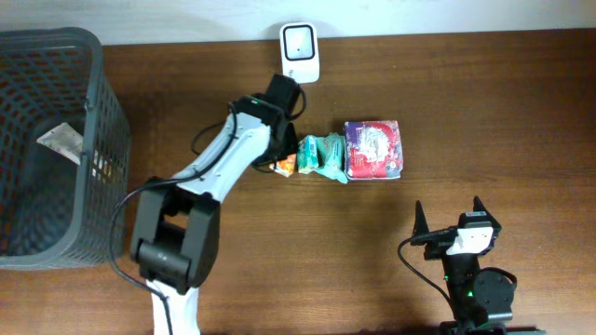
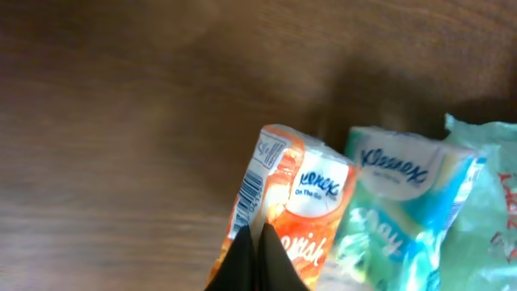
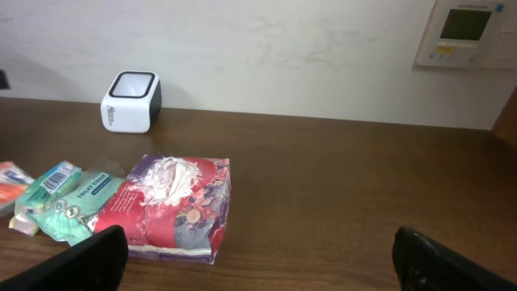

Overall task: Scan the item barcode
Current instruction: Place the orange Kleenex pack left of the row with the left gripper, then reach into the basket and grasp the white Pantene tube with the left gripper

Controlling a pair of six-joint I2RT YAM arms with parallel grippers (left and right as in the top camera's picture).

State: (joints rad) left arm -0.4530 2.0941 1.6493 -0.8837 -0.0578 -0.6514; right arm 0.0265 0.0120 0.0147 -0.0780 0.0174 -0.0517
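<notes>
Left gripper (image 2: 256, 242) has its jaws shut over the orange tissue pack (image 2: 291, 202), mid-table toward the far edge near the scanner (image 1: 300, 40); any pinch looks thin, so the pack may slip. Right gripper (image 1: 448, 212) gapes wide, empty

Dark wood table (image 1: 466, 112), grain running left to right. Grey mesh basket (image 1: 93, 56) stood at left end. White scanner (image 1: 300, 51) sat at far edge, near middle. Row of four soft packs lay mid-table, touching side by side: orange Kleenex pack (image 1: 284, 167) leftmost, green Kleenex pack (image 1: 308, 155) next, teal tissue pack (image 1: 331, 158) third, purple-red floral pack (image 1: 373, 149) rightmost, the largest.
</notes>
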